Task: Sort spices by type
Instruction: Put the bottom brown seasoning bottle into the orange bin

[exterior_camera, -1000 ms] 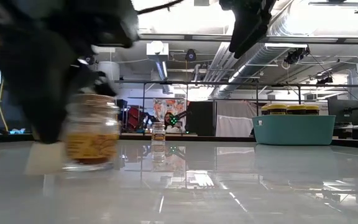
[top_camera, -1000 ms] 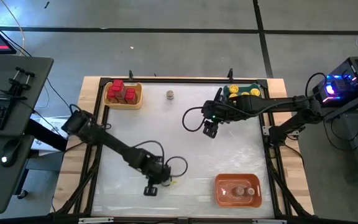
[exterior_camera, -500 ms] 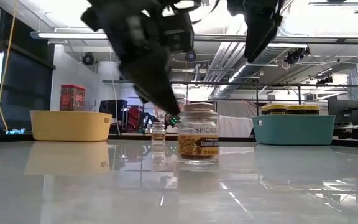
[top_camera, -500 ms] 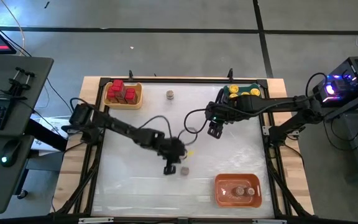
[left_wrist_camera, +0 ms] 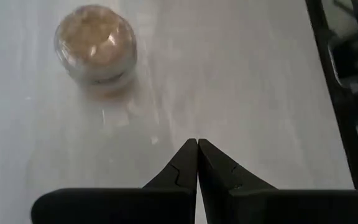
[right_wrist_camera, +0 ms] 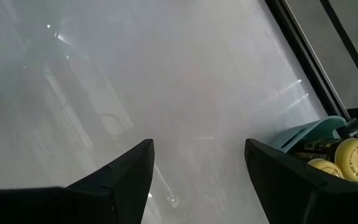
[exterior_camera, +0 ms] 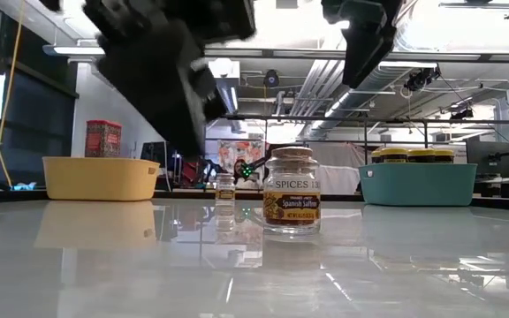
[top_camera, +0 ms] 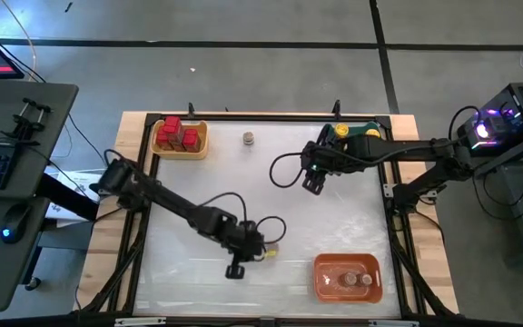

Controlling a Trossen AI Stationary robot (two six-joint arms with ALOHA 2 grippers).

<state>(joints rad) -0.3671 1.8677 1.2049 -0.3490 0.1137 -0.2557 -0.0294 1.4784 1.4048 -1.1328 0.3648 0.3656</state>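
Saffron jar [exterior_camera: 292, 191] stood upright on the bare white table [top_camera: 334, 232], near the front middle, label reading "Spanish Saffron". Left gripper [left_wrist_camera: 197, 163] hovered just beside it, fingers pressed together, holding nothing; the left wrist view showed the jar's grey-brown lid apart from the fingertips. Jar probably sat there as a halfway stop toward the orange tray [top_camera: 348, 277], which already held similar small jars at the front right corner.

Right gripper [right_wrist_camera: 197, 165] hung over the table's right half, close to the teal tray [top_camera: 363, 133], jaws spread wide and empty. Yellow-lidded jars [right_wrist_camera: 352, 158] filled that tray. Position suggested a pause after a drop, or readiness for another pick.

Yellow tray [top_camera: 181, 138] at the back left carried the red boxes [top_camera: 177, 134]. One more small jar [top_camera: 248, 138] stood alone at the back edge, between the yellow and teal trays, unsorted.

Open room: the centre of the table was clear, so either arm had a free path. Tighter spots were the saffron jar's short gap to the orange tray's rim, and the lone back jar near the table frame.
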